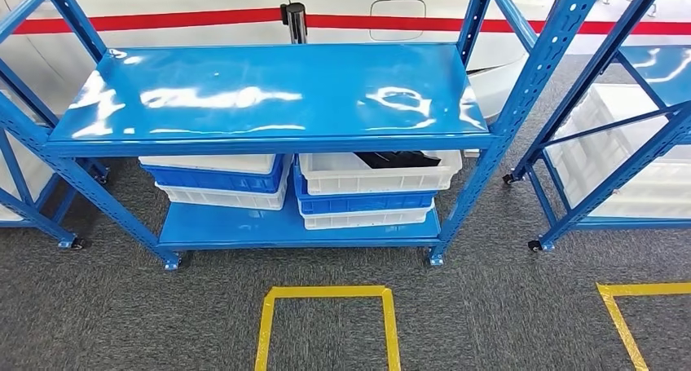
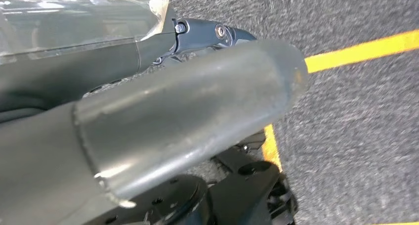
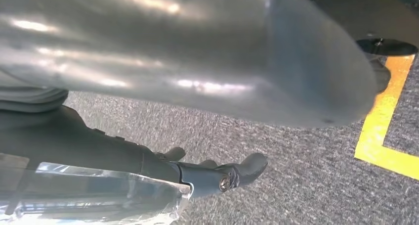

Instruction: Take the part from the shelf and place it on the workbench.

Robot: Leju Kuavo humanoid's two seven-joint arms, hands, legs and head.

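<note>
So closest in, both hands hang low over the grey carpet [image 1: 489, 314]. From the left wrist view, the left hand [image 2: 197, 39] shows a fat grey thumb and darker fingers [image 2: 232, 34] stretched out straight with nothing in them, and a yellow tape line [image 2: 360, 51] runs on the carpet just past the fingertips. Over at the right wrist it's much the same: the right hand [image 3: 217, 173] has its dark fingers [image 3: 252, 163] reaching forward, loose and empty, with a corner of yellow tape [image 3: 380, 131] well beyond them.

The head camera gets everything the wrist cams miss. A yellow tape square [image 1: 326, 322] sits on the carpet right in front, then the blue shelf [image 1: 269, 94] on its casters, its glossy top deck catching glare. Down on the lower deck are two stacks of white and blue bins [image 1: 220, 179]. The part [image 1: 399, 159] lies in the top white bin [image 1: 375, 174] of the right stack: dark, flat-looking, mostly tucked under the top deck, so I can't tell its shape. It's far from either set of fingers. Another blue rack [image 1: 619, 126] stands off to the right.
</note>
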